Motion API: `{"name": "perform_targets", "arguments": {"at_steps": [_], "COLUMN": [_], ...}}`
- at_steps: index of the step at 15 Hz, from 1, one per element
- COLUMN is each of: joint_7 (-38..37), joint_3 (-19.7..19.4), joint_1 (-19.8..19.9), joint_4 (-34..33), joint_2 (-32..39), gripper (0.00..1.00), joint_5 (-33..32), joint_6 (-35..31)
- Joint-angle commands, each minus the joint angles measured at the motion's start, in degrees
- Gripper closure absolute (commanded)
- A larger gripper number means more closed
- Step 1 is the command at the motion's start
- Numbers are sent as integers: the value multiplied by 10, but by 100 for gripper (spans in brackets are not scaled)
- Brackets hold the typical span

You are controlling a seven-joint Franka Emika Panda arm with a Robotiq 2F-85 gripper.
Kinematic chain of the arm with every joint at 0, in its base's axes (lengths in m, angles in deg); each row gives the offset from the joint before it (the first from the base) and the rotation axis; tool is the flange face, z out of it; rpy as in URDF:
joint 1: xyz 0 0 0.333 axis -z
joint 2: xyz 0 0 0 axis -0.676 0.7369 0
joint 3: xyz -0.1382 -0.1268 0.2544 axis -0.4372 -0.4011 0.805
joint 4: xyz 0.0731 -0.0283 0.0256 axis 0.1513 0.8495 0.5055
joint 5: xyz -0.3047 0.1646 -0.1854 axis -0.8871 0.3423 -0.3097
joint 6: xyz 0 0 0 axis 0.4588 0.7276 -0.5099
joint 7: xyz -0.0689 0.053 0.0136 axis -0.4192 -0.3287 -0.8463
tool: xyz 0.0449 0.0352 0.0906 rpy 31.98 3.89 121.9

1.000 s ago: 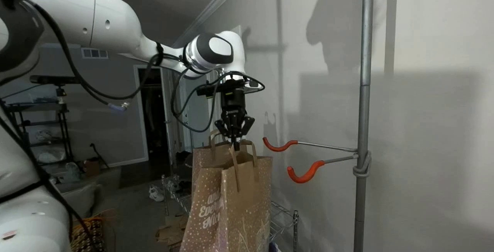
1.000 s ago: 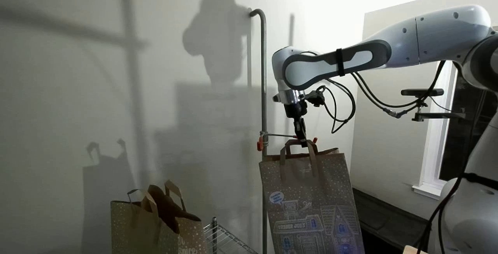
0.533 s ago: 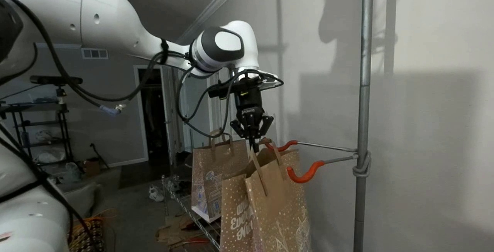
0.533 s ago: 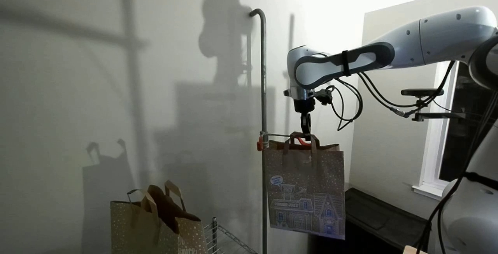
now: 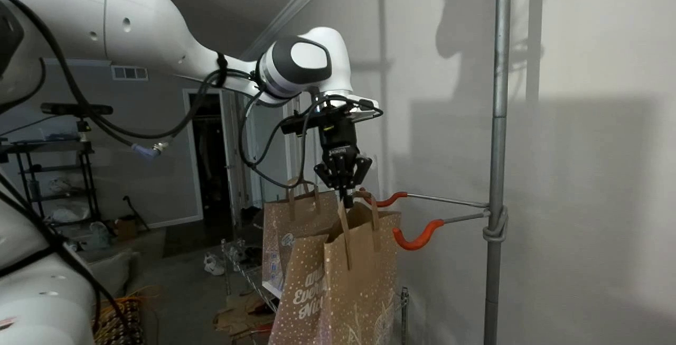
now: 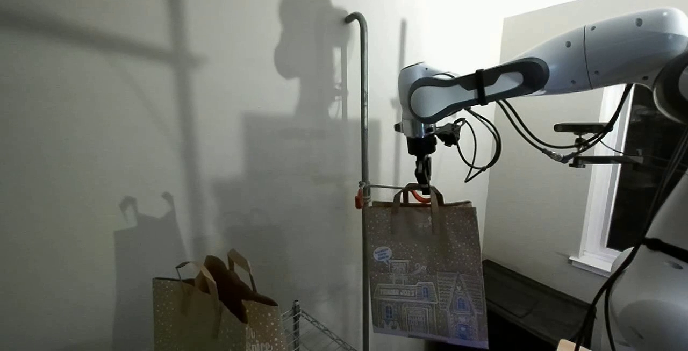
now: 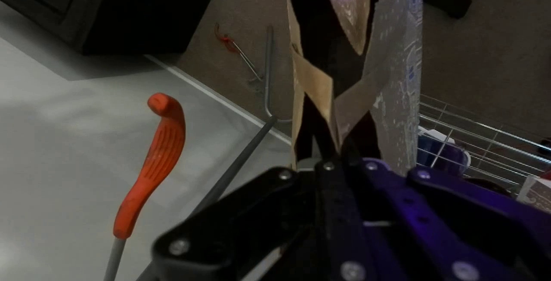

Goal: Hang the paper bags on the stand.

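Note:
My gripper (image 5: 346,199) is shut on the handles of a brown paper bag (image 5: 364,281), which hangs below it with its mouth up. In an exterior view, an orange hook (image 6: 419,197) shows through that bag's handle loop. The wrist view has an orange hook (image 7: 157,160) off to the left, apart from the bag (image 7: 396,61) and the fingers. Both exterior views show the stand, a grey pole (image 5: 496,149), with two orange hooks, the nearer hook (image 5: 422,235) bare. Another paper bag (image 6: 215,319) is upright over the wire rack. The fingertips are partly hidden by the handles.
A low wire rack (image 6: 317,329) is beneath and behind the hanging bag. The wall (image 5: 591,176) runs close behind the pole. A dark box-like piece (image 6: 537,292) sits low by the window, and cables (image 6: 478,157) loop off the wrist.
Gripper and bag have moved toward the stand and slightly up, then almost stopped. In the last half second the bag's lower part has swung back away from the hooks. The grip stays shut.

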State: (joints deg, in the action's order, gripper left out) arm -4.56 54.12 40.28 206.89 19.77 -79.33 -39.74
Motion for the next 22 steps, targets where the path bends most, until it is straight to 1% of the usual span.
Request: {"name": "perform_targets", "arguments": {"at_steps": [1, 2, 4, 8, 12, 15, 17, 20, 22], "joint_7": [113, 150, 224, 363, 498, 606, 666, 733, 760], "joint_3": [-16, -23, -41, -69, -89, -106, -112, -117, -119], "joint_1": [5, 8, 11, 14, 14, 16, 19, 28, 34], "joint_4": [19, 18, 14, 3, -5, -5, -6, -14, -20], "joint_2": [-28, -31, -36, -25, -5, 7, 14, 26, 33], "gripper": [95, 95, 95, 96, 96, 96, 96, 96, 96], "joint_5": [-10, -21, -38, -31, -6, 33, 57, 85, 97], "joint_6": [-23, -17, -28, -64, -109, -137, -141, -134, -131]}}
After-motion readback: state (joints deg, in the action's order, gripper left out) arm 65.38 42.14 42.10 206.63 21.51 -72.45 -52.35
